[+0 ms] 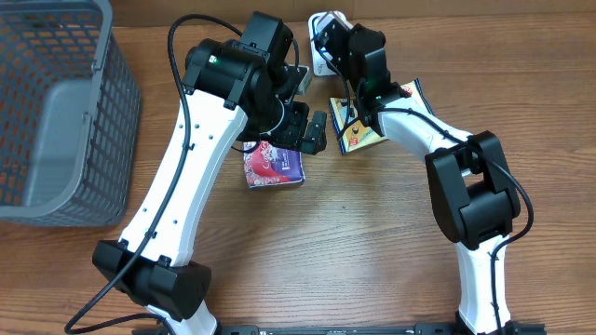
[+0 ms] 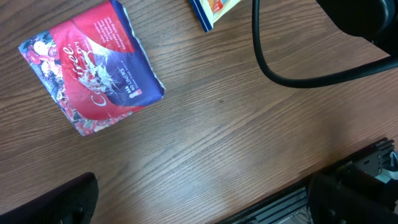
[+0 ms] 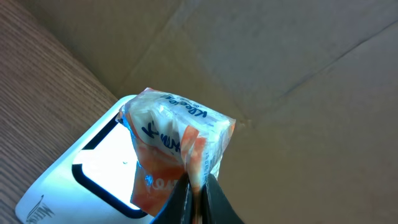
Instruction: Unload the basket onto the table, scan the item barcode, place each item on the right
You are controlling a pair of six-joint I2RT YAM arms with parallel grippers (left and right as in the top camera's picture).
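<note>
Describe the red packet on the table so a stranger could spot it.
Start at the grey mesh basket on the left and move right to the left arm. The packet lies flat on the table beneath the open left gripper. It is red with a blue side, unlike the yellow packet nearby.

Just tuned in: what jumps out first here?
The right gripper is shut on an orange-and-white packet, holding it over the white scanner at the back. The open left gripper hangs above a red packet in the middle; a grey basket sits far left.
</note>
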